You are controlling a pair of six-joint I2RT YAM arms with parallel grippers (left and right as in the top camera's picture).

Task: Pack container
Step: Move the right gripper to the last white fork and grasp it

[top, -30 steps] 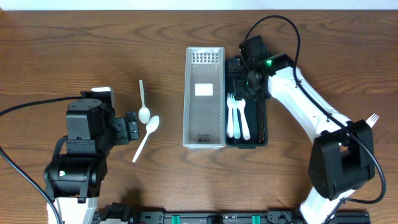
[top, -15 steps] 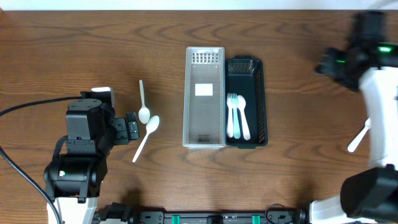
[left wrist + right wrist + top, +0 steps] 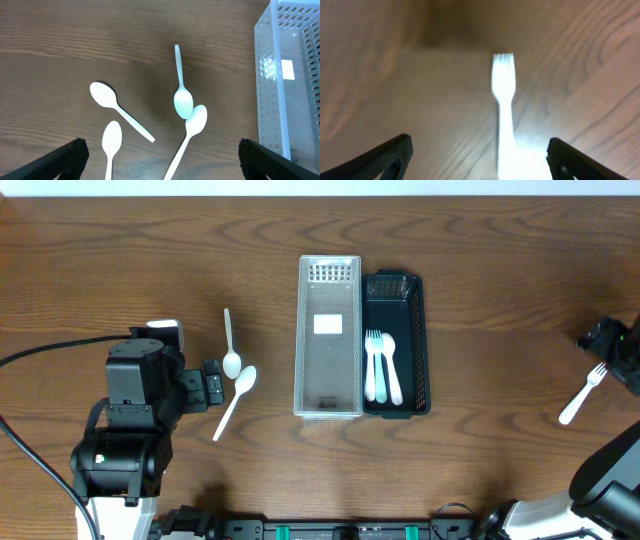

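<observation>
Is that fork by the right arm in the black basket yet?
Out: the fork lies on the table, well right of the black basket.

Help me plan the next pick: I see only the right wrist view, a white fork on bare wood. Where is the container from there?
Observer: The black basket sits near the centre of the overhead view, far to the left of the fork.
Operator: Anything in it yet?
Observer: Yes, white utensils lie side by side in it.
Operator: What else is loose?
Observer: Four white spoons show in the left wrist view, lying left of the clear tray that stands against the basket.
</observation>
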